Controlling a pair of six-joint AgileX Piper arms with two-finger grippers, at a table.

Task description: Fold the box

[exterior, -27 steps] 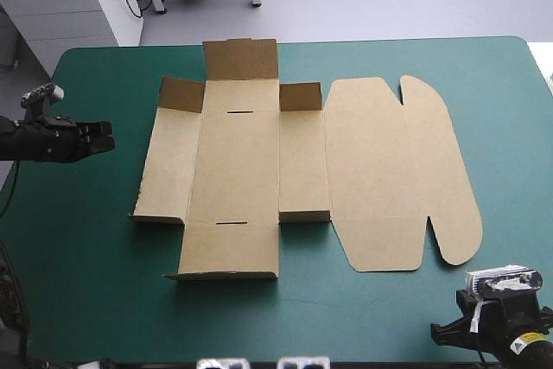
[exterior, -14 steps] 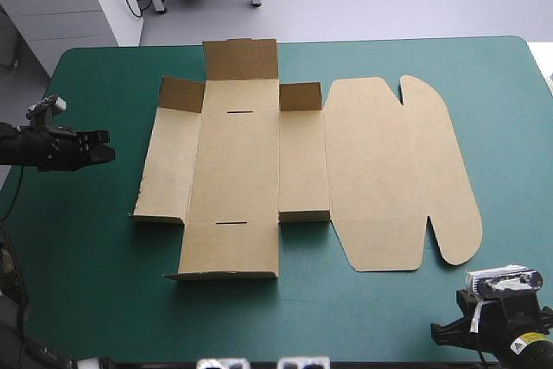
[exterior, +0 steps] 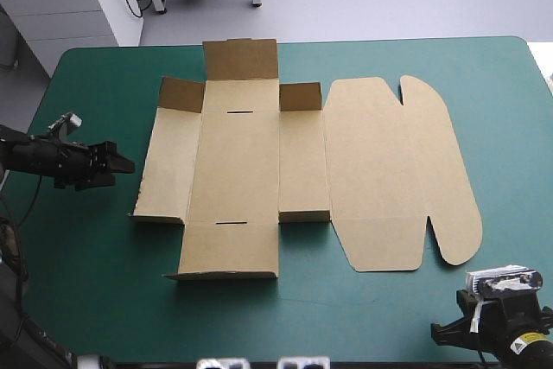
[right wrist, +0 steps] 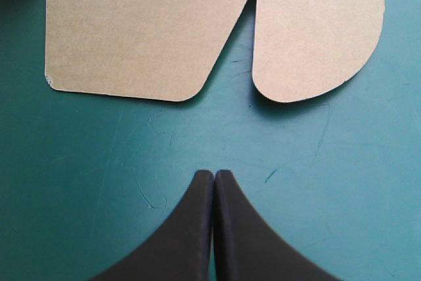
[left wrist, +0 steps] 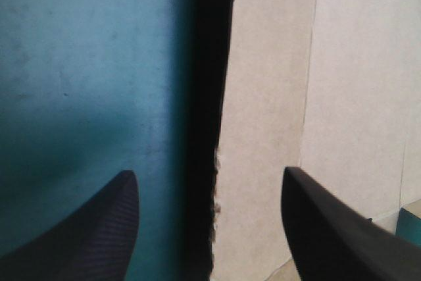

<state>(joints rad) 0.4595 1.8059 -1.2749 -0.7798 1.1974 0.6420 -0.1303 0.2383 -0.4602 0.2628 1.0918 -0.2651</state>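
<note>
High view puts our left gripper (exterior: 125, 164), parted, just beside the raised left edge of the box (exterior: 259, 162), where we'd judge this light, stiff board easiest to pinch; right gripper (right wrist: 214, 174) sits pressed together.

The box (exterior: 302, 162) lies spread at the middle of the table cover (exterior: 389, 317), its lid panels to the right. The left gripper (exterior: 123, 164) is just beside the box's left edge, which runs ahead between its parted fingers. The right gripper (right wrist: 214, 176) is near the front right corner, with the lid's flaps ahead of it

table (exterior: 86, 283) | teal-green cover (right wrist: 99, 162) | faint scratches, rounded far corners
</note>
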